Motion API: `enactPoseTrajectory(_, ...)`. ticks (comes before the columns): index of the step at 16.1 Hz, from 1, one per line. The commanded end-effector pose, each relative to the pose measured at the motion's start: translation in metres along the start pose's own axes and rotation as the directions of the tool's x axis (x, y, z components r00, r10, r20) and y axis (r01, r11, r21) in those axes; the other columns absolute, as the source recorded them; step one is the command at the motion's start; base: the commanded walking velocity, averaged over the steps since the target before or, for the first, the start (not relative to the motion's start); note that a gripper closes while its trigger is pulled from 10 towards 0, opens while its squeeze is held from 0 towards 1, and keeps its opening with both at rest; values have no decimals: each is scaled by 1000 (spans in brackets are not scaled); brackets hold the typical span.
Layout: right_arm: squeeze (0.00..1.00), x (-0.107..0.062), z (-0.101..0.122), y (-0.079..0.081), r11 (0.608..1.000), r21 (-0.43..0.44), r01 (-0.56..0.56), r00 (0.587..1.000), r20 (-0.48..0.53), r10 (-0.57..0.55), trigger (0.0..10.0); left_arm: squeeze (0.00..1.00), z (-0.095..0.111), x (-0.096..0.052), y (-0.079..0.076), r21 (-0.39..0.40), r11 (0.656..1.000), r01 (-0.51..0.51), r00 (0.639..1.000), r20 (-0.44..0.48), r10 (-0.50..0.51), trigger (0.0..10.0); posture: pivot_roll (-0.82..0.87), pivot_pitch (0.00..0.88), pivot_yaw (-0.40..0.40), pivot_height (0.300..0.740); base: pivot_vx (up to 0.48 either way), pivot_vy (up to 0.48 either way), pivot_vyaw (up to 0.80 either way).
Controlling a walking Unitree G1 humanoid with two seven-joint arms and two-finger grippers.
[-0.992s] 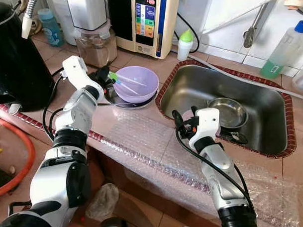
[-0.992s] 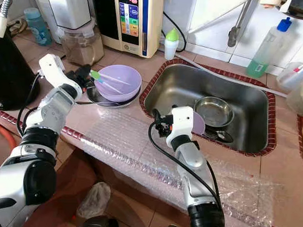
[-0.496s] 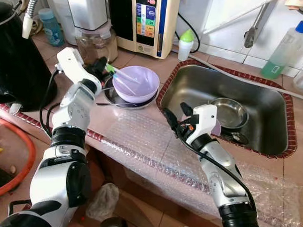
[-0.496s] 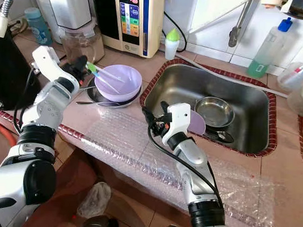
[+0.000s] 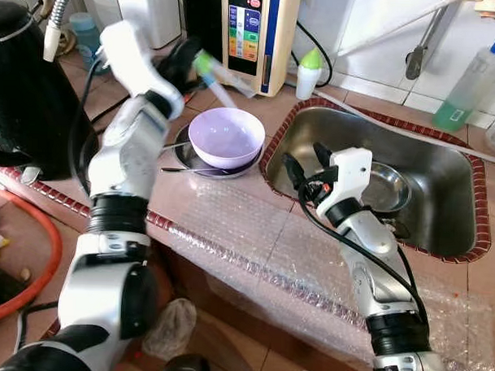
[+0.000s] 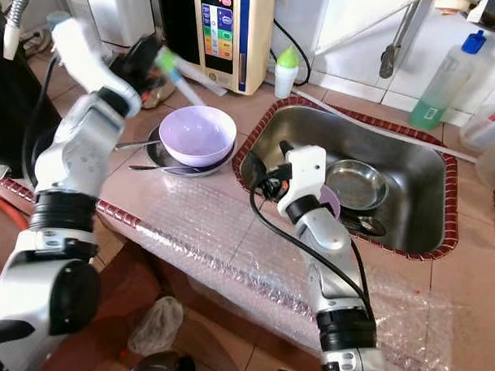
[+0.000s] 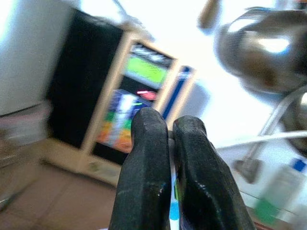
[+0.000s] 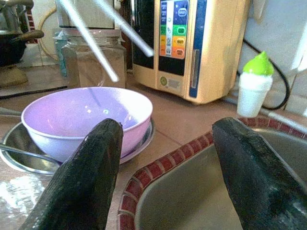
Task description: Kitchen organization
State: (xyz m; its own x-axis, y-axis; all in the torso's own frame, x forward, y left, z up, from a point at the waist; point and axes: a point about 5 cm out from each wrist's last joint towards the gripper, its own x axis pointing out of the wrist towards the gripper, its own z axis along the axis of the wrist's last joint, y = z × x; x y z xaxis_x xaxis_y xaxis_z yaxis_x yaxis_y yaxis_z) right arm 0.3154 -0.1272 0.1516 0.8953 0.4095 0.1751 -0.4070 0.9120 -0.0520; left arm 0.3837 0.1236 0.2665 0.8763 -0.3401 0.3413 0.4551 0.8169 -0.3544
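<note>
The left gripper (image 5: 189,60) was raised above the back part of the surface (image 5: 231,203), in front of the water purifier (image 5: 257,31), clenched on a pair of pale chopsticks (image 5: 223,80) with green tops. In the left wrist view its two black fingers (image 7: 144,167) were pressed close together with a thin blue-and-green sliver between them. The chopsticks slanted down from the gripper toward the sink side, held in the air above and behind the purple bowl (image 5: 225,137), apart from it.

The purple bowl sat on a metal plate (image 5: 187,155) near the sink's left rim, with a spoon (image 5: 183,169) lying at the plate's front edge. A sheet of bubble wrap (image 5: 254,243) covered the front edge of the surface.

The right gripper (image 5: 301,163) hovered over the left rim of the sink (image 5: 442,204), released, its two fingers (image 8: 86,177) spread wide and pointing toward the bowl; nothing lay between them. In the right wrist view the bowl, the plate and the red-tiled sink rim lay just ahead.

Inside the sink lay a steel bowl (image 5: 390,184). A small white bottle with a green cap (image 5: 308,72) stood at the back of the surface beside the purifier, and a clear bottle of green liquid (image 5: 466,87) stood behind the sink's far right corner. A black kettle (image 5: 27,88) stood at the left end.
</note>
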Motion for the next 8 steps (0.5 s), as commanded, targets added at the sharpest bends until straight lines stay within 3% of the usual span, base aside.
enactPoseTrajectory(1,0,4,6,-1,999,-47,-7,1000,23,8,10000,0,3,4,-20,8,996,83,997,0,-83,0,-30,4,43,740,0,0,0)
enactPoseTrajectory(3,0,4,6,-1,998,-57,-2,1000,28,4,10000,0,-1,4,-37,26,989,148,989,-18,-147,0,-30,6,46,740,0,0,0)
enactPoseTrajectory(8,0,10,8,6,997,-64,-45,998,31,47,10000,0,-23,1,-63,-46,972,231,969,-84,-234,0,-35,12,51,740,0,0,0)
